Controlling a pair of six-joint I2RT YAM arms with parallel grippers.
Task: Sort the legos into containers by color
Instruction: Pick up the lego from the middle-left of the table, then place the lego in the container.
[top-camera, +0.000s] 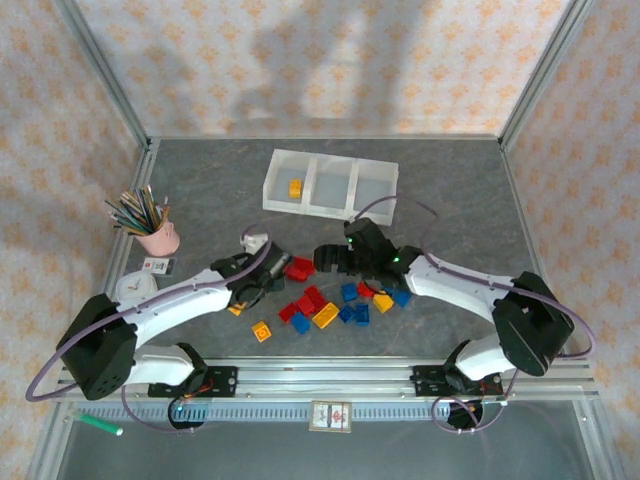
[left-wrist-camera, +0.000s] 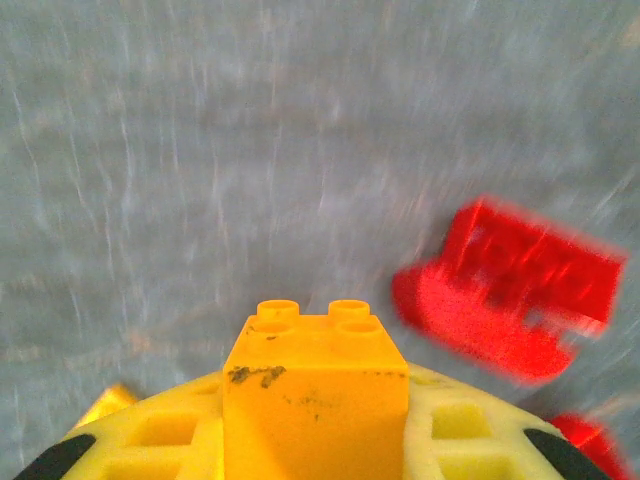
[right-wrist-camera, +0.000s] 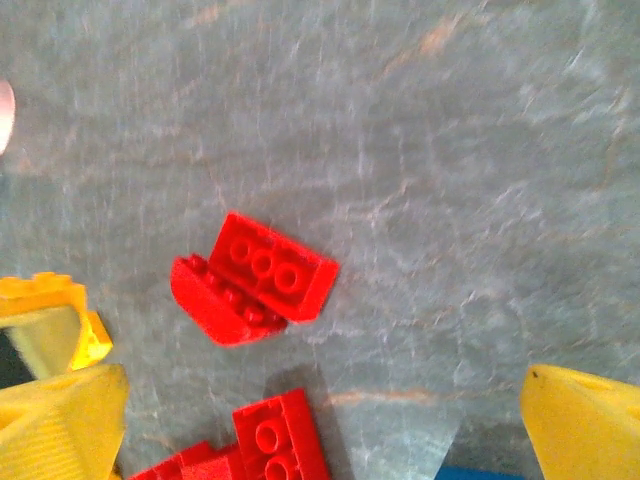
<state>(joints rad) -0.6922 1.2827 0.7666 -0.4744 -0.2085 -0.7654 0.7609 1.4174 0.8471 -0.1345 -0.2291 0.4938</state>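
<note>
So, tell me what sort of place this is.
Probably a robot lab test cell: two arms bolted to a metal-railed table, patterned backdrop sheets around it, toy bricks and a sorting tray.

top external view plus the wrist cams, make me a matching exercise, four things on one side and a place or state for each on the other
Things
1. left gripper
2. right gripper
3. tray
4. pink cup

States
A. holds pencils
B. jaws wide open above red bricks
C. jaws shut on a yellow brick
D. a single yellow lego in its left compartment

Pairs: 1-C, 2-B, 3-D, 4-A
</note>
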